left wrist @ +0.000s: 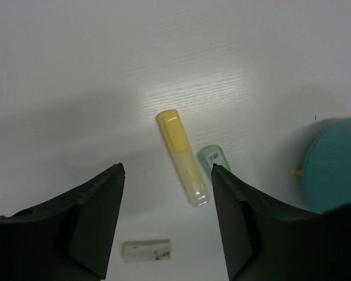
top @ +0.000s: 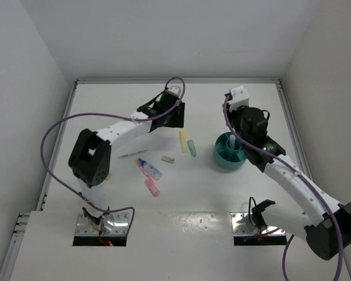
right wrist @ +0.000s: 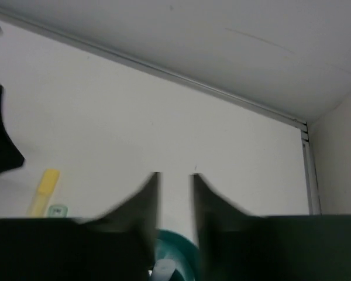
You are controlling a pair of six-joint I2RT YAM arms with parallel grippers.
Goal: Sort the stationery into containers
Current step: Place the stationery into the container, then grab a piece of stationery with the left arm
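Top view: blue marker (top: 236,142) in tub (top: 222,161); yellow marker (top: 183,141), eraser (top: 168,159) and others lie unsorted, left. Left gripper (left wrist: 167,168) and right gripper (right wrist: 174,175): jaws apart, empty.

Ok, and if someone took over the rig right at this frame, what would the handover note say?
Left claw: open, empty, above the yellow marker.
Right claw: open, empty, over the teal tub.
Done: light-blue marker stands in the tub.
Left, all lying on the table: yellow marker, green marker, eraser, thin green pen, blue tube, pink marker.
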